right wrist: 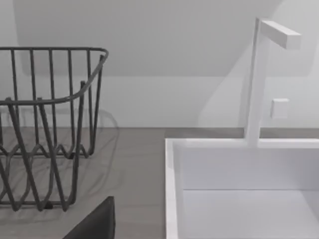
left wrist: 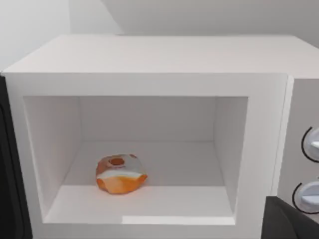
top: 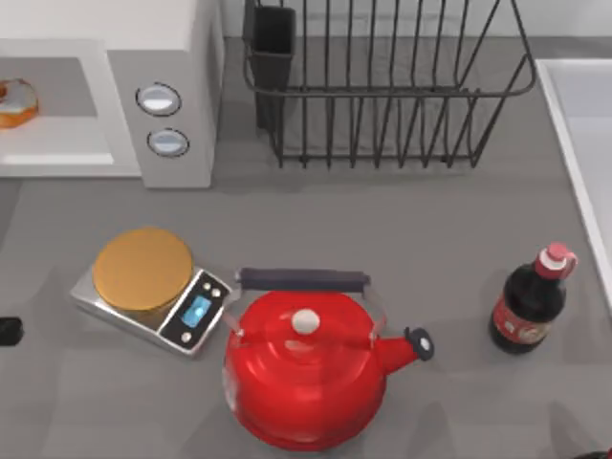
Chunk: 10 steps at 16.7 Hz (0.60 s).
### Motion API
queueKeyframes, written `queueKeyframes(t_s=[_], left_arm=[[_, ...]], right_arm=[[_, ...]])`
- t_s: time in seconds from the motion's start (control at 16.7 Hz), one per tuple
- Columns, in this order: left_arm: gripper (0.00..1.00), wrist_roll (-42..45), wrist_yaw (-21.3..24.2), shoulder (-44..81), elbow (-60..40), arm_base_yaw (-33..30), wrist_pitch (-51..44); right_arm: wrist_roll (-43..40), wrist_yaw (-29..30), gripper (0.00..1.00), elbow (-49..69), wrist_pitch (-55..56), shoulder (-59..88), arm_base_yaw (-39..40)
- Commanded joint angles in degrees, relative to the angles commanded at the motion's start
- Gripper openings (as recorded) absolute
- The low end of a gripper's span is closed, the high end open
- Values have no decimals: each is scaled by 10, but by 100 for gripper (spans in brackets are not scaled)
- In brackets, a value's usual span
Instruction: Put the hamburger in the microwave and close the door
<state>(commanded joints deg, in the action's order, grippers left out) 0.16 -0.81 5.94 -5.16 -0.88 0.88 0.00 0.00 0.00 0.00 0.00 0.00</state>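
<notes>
The hamburger [top: 14, 102] [left wrist: 120, 174], a small orange-brown bun with a pale layer, lies on the floor of the microwave's grey-white cavity. The microwave [top: 177, 57] [left wrist: 149, 55] stands at the table's back left, its two silvery knobs [top: 159, 98] facing the table. The cavity front is uncovered. A dark strip [left wrist: 10, 164] runs along the cavity's side away from the knobs; I cannot tell whether it is the door. A black bit of my left gripper [top: 8, 331] shows at the table's left edge, well in front of the microwave. My right arm [top: 595, 453] is parked at the front right corner.
A red kettle [top: 304, 373] stands front centre, a scale with an orange-tan disc [top: 143, 268] to its left. A dark bottle [top: 531, 306] is at the right. A wire dish rack [top: 382, 86] [right wrist: 45, 124] fills the back middle, a white sink [top: 583, 124] [right wrist: 239, 174] the right side.
</notes>
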Motion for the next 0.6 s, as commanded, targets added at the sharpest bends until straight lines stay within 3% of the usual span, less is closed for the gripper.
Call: queueKeyframes(t_s=[0.24, 0.6], left_arm=[[0, 35, 23, 59, -50, 45, -31], [0, 165, 119, 312, -241, 201, -144]], right_arm=[[0, 0, 100, 0, 0, 0, 0], [0, 0, 100, 0, 0, 0, 0]])
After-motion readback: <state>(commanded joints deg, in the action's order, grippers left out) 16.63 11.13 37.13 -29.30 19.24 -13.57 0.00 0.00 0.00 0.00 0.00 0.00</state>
